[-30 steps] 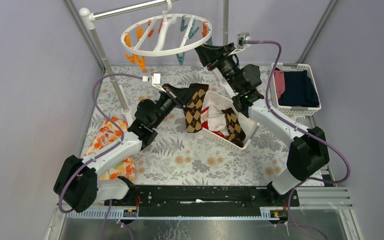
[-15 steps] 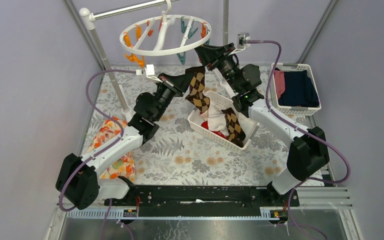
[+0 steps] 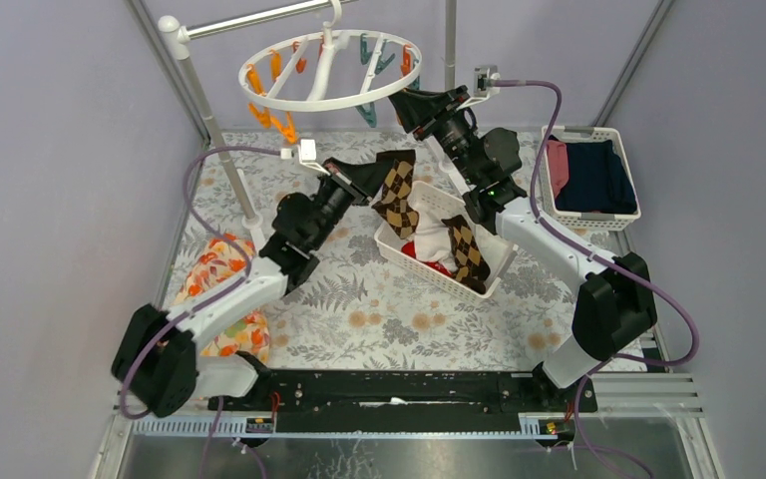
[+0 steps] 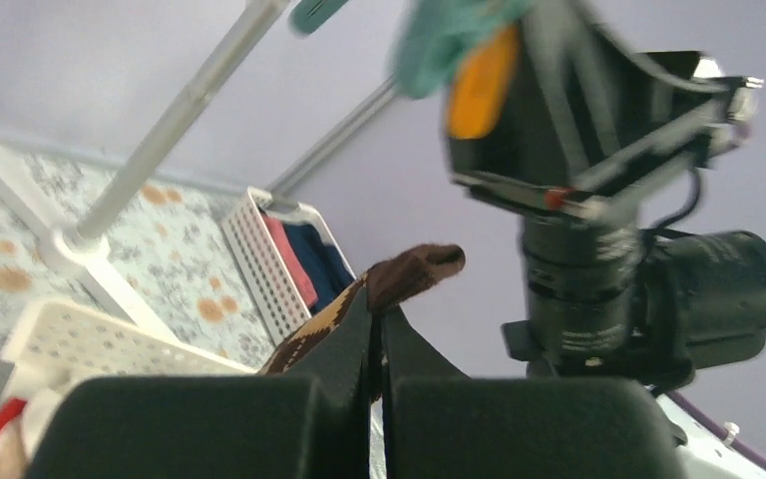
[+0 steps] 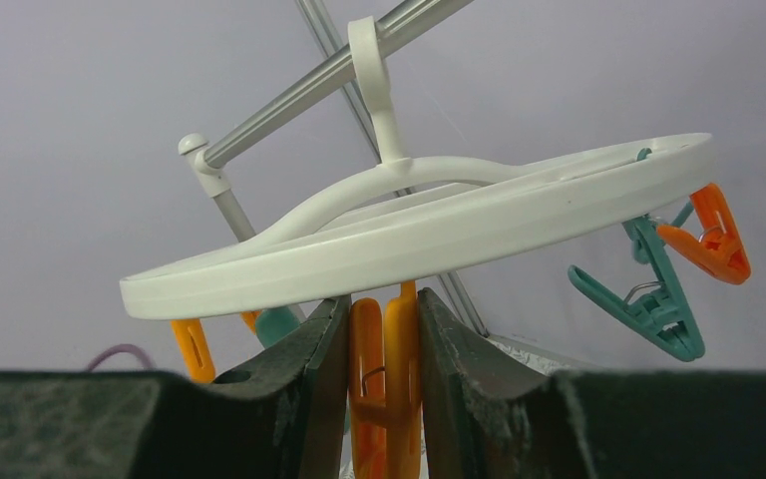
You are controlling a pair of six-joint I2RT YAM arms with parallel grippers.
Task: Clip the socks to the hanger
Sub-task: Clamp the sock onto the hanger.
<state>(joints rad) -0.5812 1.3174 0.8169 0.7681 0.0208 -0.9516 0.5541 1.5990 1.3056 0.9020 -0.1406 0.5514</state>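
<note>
Left gripper (image 4: 377,334): jaws clamped on brown argyle sock (image 3: 396,190), held up over white basket (image 3: 395,251), below hanger (image 3: 294,101)
Right gripper (image 5: 380,319): jaws closed around orange clothespin (image 5: 384,399) under hanger rim
Second argyle sock (image 3: 467,254): draped over basket edge, beside red sock (image 3: 411,249)

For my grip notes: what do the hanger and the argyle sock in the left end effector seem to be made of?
The hanger: probably white plastic, smooth, slightly glossy rim. The argyle sock: apparently knitted fabric, matte; it hangs limp.
</note>
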